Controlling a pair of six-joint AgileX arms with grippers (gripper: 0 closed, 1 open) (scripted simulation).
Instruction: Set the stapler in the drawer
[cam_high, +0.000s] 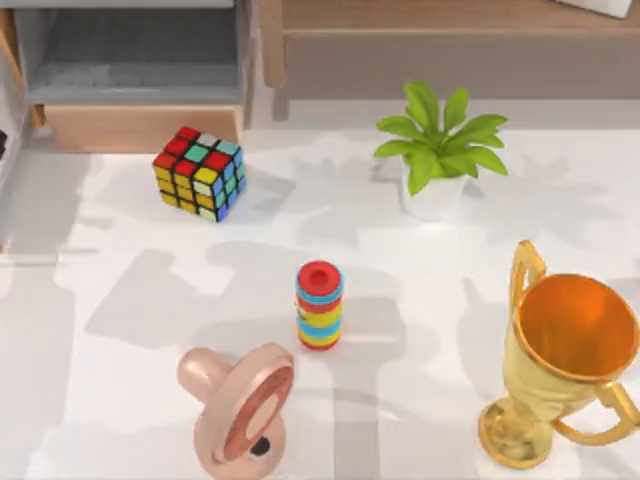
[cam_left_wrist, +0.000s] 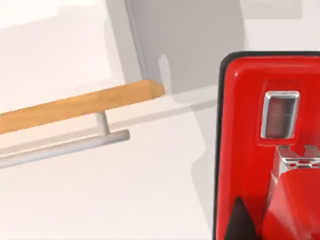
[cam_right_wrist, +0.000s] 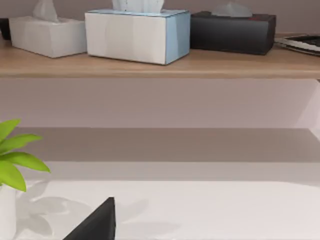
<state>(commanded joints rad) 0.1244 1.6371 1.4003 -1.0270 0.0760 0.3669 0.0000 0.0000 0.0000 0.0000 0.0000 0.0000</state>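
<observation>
The red stapler (cam_left_wrist: 250, 150) looms close in the left wrist view, a small metal window on its face. My left gripper (cam_left_wrist: 242, 222) is shut on it, one dark fingertip (cam_left_wrist: 240, 220) lying against the red body. It hangs above the white table, beside the drawer's tan front panel (cam_left_wrist: 80, 106) and grey bar handle (cam_left_wrist: 65, 146). In the top view the drawer (cam_high: 140, 126) stands open at the back left, its grey floor bare. A dark part of my right gripper (cam_right_wrist: 95, 225) points toward the long shelf.
A puzzle cube (cam_high: 198, 172) sits just in front of the drawer. A striped ring stack (cam_high: 319, 305) stands mid-table, a pink round object (cam_high: 240, 405) at the front, a potted plant (cam_high: 438, 150) and a gold trophy (cam_high: 560, 360) on the right. Tissue boxes (cam_right_wrist: 137, 32) rest on the wooden shelf (cam_high: 450, 30).
</observation>
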